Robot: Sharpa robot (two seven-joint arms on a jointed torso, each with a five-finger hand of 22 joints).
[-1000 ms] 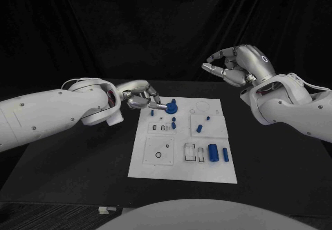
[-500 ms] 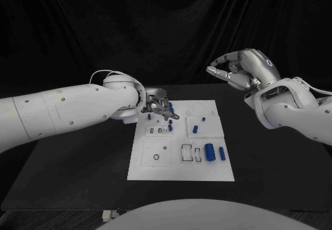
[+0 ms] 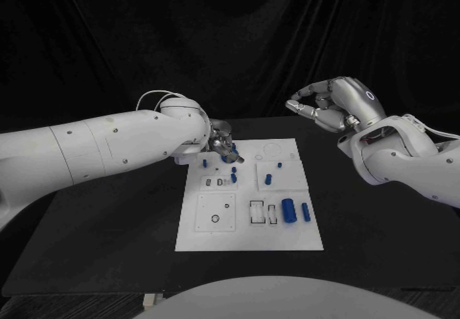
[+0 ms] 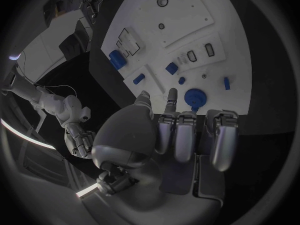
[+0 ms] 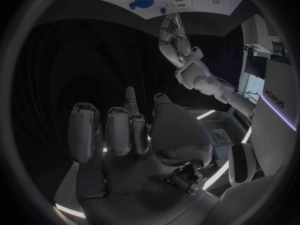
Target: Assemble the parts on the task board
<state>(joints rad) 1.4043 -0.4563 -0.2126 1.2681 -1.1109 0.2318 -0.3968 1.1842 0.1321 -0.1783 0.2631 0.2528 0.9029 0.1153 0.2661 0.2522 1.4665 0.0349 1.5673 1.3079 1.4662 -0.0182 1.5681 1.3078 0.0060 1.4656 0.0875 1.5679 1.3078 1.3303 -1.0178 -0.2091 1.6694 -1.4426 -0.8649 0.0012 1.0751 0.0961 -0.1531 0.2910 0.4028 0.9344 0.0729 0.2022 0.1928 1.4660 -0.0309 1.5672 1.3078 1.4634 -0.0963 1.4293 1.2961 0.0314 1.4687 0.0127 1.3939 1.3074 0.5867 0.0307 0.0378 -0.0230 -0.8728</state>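
White task board (image 3: 288, 236) at table centre, blue parts across it. Left hand (image 3: 223, 146) hovers over the round blue part (image 4: 194, 96) at the board's far edge, fingers apart, empty. Right hand (image 3: 331, 106), loosely curled, empty, well off the board. Lower squarely before pinching

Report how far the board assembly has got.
Early stage, by the look of it. Done: several small blue parts stand on the task board, though whether they are seated is unclear. In hand: nothing; the left hand hovers over the round blue part, the right hand is raised off the board. Left: the blue cylinders lie loose beside empty slots.
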